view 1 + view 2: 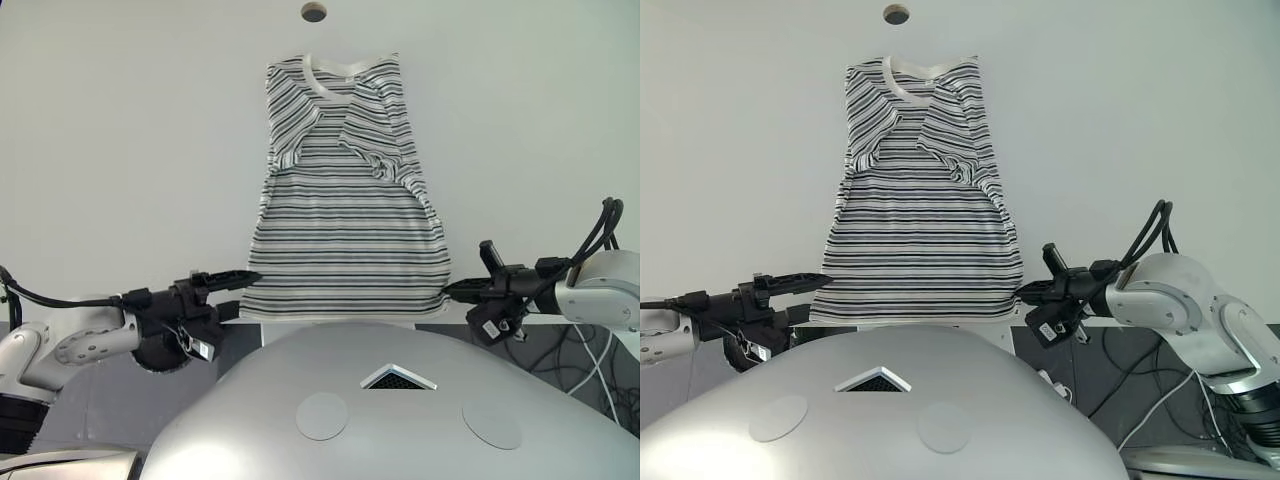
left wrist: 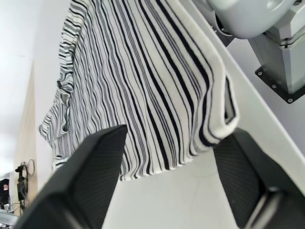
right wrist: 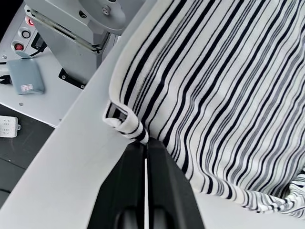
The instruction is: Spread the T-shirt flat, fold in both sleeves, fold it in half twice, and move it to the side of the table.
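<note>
Now the shirt (image 1: 345,200) lies sleeves-in on the worktop (image 1: 120,150), hem at the near edge; left tool (image 1: 240,293) released, right tool (image 1: 455,291) clenched at the corners (hold unclear), so lifting may skew it.

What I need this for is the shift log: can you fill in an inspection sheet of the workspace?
Surface: white table, round hole at its far edge.
Job's things: striped T-shirt laid out, both sleeves folded in, collar far, hem at the near edge.
Clutter: nothing seen.
Grippers: left gripper, jaws open around the hem's left corner; right gripper, jaws shut at the right corner, grip unclear.
Cables: black cables loop off the right arm.
Surroundings: grey stand base and a small grey box below the table.
</note>
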Controlling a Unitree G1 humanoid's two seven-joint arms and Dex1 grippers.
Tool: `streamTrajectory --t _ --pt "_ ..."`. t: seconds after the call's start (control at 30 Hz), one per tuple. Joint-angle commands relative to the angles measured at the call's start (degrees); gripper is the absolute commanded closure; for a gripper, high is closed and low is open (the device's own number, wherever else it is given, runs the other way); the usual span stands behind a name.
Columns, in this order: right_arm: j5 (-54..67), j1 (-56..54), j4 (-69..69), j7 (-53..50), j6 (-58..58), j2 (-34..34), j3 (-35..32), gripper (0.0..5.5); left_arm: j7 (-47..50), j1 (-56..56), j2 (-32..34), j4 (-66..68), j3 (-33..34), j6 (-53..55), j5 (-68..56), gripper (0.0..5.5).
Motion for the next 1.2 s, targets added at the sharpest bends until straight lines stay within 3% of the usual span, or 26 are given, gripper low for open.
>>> streamTrajectory --t 0.03,0.13,0.3,0.57,0.97,1.2 --pt "0.0 -0.7 0.0 -0.2 0.3 0.0 0.4 5.50 0.7 -0.5 -0.1 4.6 -1.6 -0.4 5.8 2.36" --pt "-0.1 -0.8 0.1 -0.4 0.2 0.1 0.6 5.50 2.0 -1.0 0.1 6.4 -2.2 -1.5 7.4 2.36" --pt "-0.1 -0.6 0.2 -0.5 0.1 -0.2 0.5 5.50 4.1 -1.2 0.3 6.7 -2.2 -2.8 9.9 3.29" --pt "-0.1 -0.3 0.2 -0.7 0.0 -0.5 0.1 5.50 6.9 -1.3 -0.2 5.2 -1.4 -2.5 11.1 3.19" --pt "-0.2 -0.7 -0.2 -0.7 0.5 -0.3 0.3 5.50 2.5 -1.0 2.5 2.4 -2.9 1.0 7.7 5.49" --pt "1.2 -1.2 0.1 -1.5 0.8 0.5 -0.4 5.50 -2.9 0.7 4.6 -2.4 -2.9 6.8 -3.7 5.49"
